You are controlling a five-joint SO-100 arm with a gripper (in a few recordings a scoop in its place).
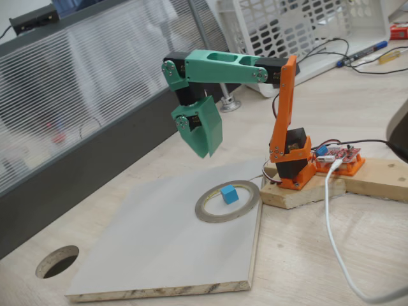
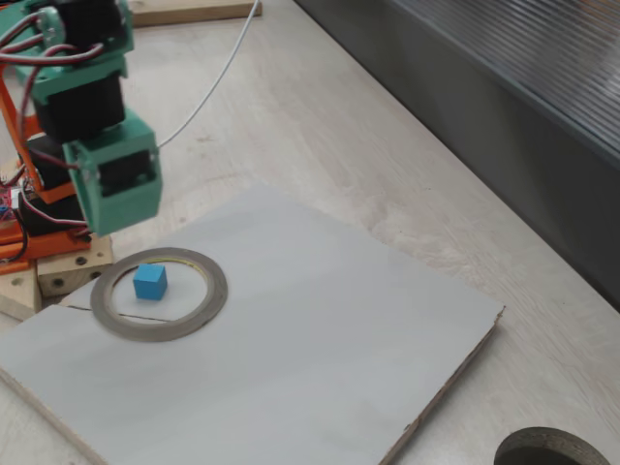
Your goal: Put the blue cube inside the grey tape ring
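sitting inside the grey tape ring [image 1: 227,201] — the blue cube [image 1: 229,194]; fingers [image 1: 205,141] raised, empty, opening unclear; task looks done — only retreat remains.

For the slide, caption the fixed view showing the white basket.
Blue cube resting inside the grey tape ring on a grey board, with the green gripper raised above.

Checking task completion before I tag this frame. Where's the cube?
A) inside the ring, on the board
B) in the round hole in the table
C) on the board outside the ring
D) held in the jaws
A: in both fixed views the cube sits on the board within the ring, with the gripper raised above and clear of it.
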